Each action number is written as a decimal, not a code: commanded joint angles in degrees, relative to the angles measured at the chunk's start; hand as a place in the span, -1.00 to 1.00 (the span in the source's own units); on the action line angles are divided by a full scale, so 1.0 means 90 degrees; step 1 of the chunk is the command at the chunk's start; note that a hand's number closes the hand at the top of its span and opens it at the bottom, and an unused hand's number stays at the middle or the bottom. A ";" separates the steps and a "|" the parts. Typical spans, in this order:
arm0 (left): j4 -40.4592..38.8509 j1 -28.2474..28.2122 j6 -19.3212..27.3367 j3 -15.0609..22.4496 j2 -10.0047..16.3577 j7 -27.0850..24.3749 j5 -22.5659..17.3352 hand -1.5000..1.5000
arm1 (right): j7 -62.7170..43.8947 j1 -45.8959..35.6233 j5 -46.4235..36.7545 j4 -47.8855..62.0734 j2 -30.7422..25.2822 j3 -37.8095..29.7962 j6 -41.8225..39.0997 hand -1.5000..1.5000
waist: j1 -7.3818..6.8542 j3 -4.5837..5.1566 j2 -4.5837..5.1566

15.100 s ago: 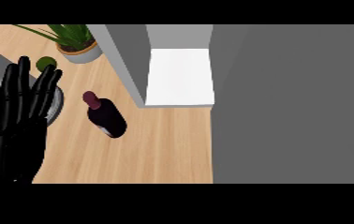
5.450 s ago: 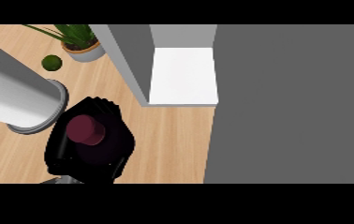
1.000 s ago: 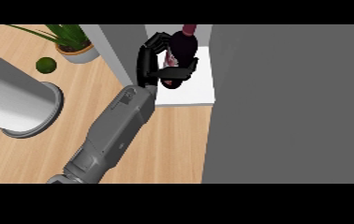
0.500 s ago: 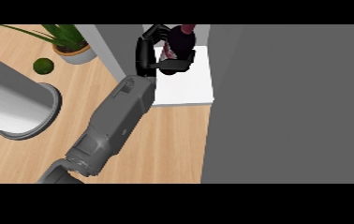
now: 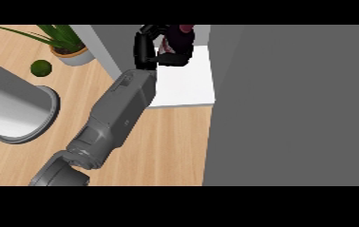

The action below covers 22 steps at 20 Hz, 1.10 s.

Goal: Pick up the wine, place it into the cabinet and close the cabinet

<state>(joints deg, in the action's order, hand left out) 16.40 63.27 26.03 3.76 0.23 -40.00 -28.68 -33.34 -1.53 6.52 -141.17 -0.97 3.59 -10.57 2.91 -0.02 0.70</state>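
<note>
One hand, the left (image 5: 147, 48), is curled around the wine (image 5: 179, 41), fingers on its left side and thumb across the front. Both are inside the cabinet (image 5: 105, 50), over the back of its white shelf (image 5: 186, 86); whether the bottle touches the shelf cannot be told. Its dark red top points away from the viewer. The grey door (image 5: 280, 102) stands open on the right. On the counter (image 5: 168, 145), left of the cabinet, are a plant (image 5: 69, 50) and a lime (image 5: 41, 68)
</note>
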 commanded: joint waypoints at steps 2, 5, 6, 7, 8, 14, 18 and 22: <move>-0.0458 0.0069 -0.0359 -0.0515 0.0098 -0.0181 -0.0307 1.00 | -0.0155 -0.0083 0.0338 -0.0202 0.0027 -0.0087 0.0079 -1.00 | 0.0070 0.0008 0.0072; -0.0547 0.0130 -0.0399 -0.0613 -0.0025 -0.0335 -0.0389 1.00 | -0.0216 0.0157 0.0442 -0.0524 0.0014 0.0054 0.0013 -1.00 | 0.0107 0.0006 0.0054; -0.0585 0.0161 -0.0481 -0.0596 0.0136 -0.0141 -0.0336 1.00 | -0.0432 -0.0205 0.0390 -0.0374 -0.0002 -0.0042 0.0181 -1.00 | -0.0014 0.0008 0.0026; -0.0625 0.0369 -0.0145 -0.0539 -0.0024 -0.0224 -0.0511 1.00 | -0.0243 -0.0235 0.0000 -0.0179 0.0105 0.0343 0.0264 -1.00 | 0.0119 0.0009 0.0046; -0.0703 0.0230 -0.0421 -0.0620 0.0100 -0.0222 -0.0348 1.00 | -0.0309 -0.0018 0.0252 -0.0463 0.0080 0.0240 0.0140 -1.00 | 0.0032 0.0007 0.0034; -0.0984 0.0307 -0.0530 -0.0674 0.0248 -0.0284 -0.0292 1.00 | -0.0319 -0.0109 0.0273 -0.0390 0.0054 0.0261 0.0116 -1.00 | 0.0094 0.0007 0.0062; -0.1174 0.0036 -0.0229 -0.0589 -0.0024 -0.0677 -0.0150 -1.00 | -0.0339 -0.0286 0.0282 -0.0228 -0.0011 0.0117 0.0134 -1.00 | 0.0100 0.0007 0.0076; -0.1316 0.0257 0.0221 -0.0580 -0.0024 -0.0623 -0.0089 -1.00 | -0.0110 -0.0169 0.0072 -0.0210 0.0095 0.0290 0.0105 -1.00 | 0.0236 0.0008 0.0109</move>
<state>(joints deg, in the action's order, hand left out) 6.12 65.95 25.52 -1.50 0.13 -44.72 -29.84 -33.94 -3.59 6.24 -140.48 -0.44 5.70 -9.81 4.19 0.00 1.36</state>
